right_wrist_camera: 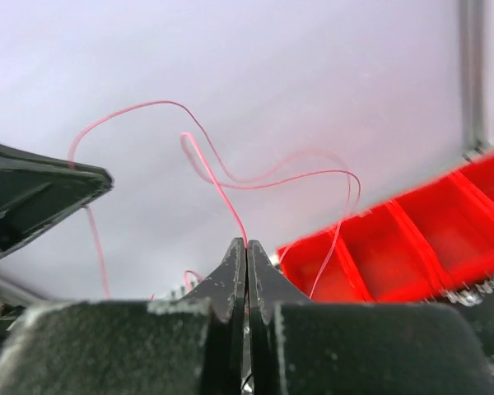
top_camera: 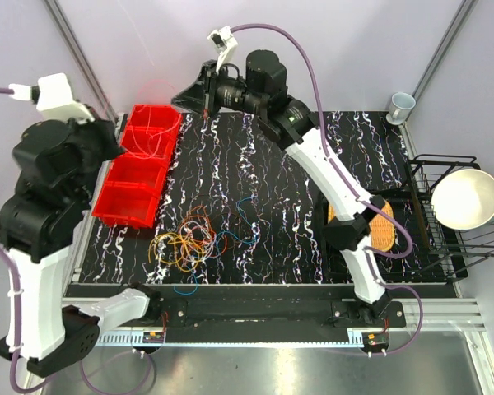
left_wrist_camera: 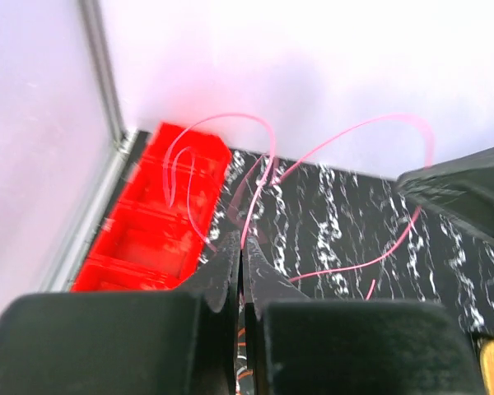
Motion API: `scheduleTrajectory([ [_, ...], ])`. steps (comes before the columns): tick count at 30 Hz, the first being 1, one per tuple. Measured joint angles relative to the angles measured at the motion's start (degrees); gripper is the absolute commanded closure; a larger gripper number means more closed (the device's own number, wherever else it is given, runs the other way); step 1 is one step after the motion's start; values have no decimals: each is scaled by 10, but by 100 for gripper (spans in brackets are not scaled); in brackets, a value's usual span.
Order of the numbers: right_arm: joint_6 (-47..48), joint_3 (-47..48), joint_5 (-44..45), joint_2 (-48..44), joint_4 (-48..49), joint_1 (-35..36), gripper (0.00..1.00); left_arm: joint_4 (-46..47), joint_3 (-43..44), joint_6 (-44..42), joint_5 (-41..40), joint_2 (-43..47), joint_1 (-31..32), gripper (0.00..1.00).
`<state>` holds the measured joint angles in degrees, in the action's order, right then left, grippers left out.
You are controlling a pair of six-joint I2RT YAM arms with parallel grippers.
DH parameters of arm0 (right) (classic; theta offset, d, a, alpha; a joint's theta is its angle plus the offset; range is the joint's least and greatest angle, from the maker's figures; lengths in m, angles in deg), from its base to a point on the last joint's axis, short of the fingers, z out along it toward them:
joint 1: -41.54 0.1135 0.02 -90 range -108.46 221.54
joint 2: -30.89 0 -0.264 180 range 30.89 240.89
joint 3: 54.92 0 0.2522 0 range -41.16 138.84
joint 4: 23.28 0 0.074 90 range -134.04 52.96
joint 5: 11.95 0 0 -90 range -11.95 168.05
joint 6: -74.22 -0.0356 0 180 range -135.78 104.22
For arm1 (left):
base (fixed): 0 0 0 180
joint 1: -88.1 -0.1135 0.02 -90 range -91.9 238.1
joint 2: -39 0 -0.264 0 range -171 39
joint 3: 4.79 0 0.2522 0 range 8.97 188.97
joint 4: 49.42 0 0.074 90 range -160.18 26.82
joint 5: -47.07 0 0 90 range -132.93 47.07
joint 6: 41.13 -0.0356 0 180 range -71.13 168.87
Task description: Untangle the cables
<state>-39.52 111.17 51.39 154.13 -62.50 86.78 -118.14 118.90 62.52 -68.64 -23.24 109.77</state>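
A thin red cable hangs in loose loops in the air over the red bins at the table's far left. My left gripper is shut on one part of it, beside the bins. My right gripper is shut on another part, raised at the far edge. Each wrist view shows the other gripper's dark fingers. A tangle of orange, yellow, red and blue cables lies on the black marbled table, near its front.
The row of red bins also shows in both wrist views. A black dish rack holding a white bowl stands at the right. An orange mesh object lies by the right arm. A cup stands at the far right corner.
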Motion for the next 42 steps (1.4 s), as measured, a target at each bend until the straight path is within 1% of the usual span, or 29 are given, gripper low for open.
scheduleTrajectory([
  [2, -9, 67, -22, 35, -1, 4, 100, -7, 8, -4, -15, 9, 0, 100],
  [3, -14, 78, -31, 44, 2, 7, 100, -11, 8, -7, -24, 16, 0, 100],
  [6, -23, 63, -47, 57, 12, 18, 100, -18, -3, -13, -52, 34, -1, 100],
  [8, -23, 41, -55, 69, 18, 31, 100, -21, -30, -14, -71, 50, -1, 100],
  [14, -21, 40, -57, 141, 39, 76, 100, -29, -120, -15, -122, 83, -1, 100],
  [18, -20, 40, -56, 181, 72, 99, 100, -30, -152, -14, -152, 93, -1, 100],
  [22, -16, 40, -52, 201, 120, 112, 100, -9, -188, -23, -166, 102, -4, 100],
  [26, -15, 40, -40, 216, 174, 114, 100, 15, -214, -34, -165, 80, -24, 100],
  [29, -16, 40, -36, 236, 219, 114, 100, 28, -215, -35, -153, 48, -56, 100],
  [33, -19, 40, -28, 268, 253, 114, 100, 49, -227, -31, -129, 16, -95, 100],
  [42, -41, 40, -6, 333, 332, 115, 100, 72, -284, -11, -113, 10, -163, 100],
])
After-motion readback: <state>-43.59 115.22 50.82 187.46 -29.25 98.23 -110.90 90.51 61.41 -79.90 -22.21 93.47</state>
